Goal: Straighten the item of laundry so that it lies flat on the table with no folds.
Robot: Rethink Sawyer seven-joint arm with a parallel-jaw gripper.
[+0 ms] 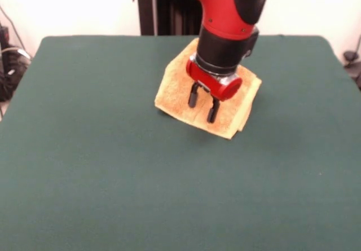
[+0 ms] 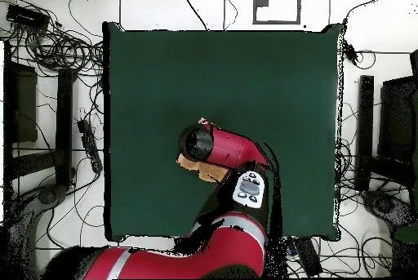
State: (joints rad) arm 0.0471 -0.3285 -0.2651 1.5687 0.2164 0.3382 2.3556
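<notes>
Towel (image 1: 183, 96) lies doubled on the counter (image 1: 113, 166), far centre, layered edges showing at its right corner. I judge the top layer needs pinching near an edge, then peeling outward, low and slow. Gripper (image 1: 203, 105) hovers over the towel; jaws parted, holding nothing, contact unclear.

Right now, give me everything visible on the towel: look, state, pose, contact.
The towel is orange-tan with a nubby terry look and a woven band line running across it near the gripper. It lies on the green table toward the far side, turned diamond-wise, not fully flat: doubled layers show along its right and near edges. The open gripper hangs over its middle, fingertips at or just above the cloth; contact cannot be told. In the overhead view the arm hides most of it, only small patches showing.
</notes>
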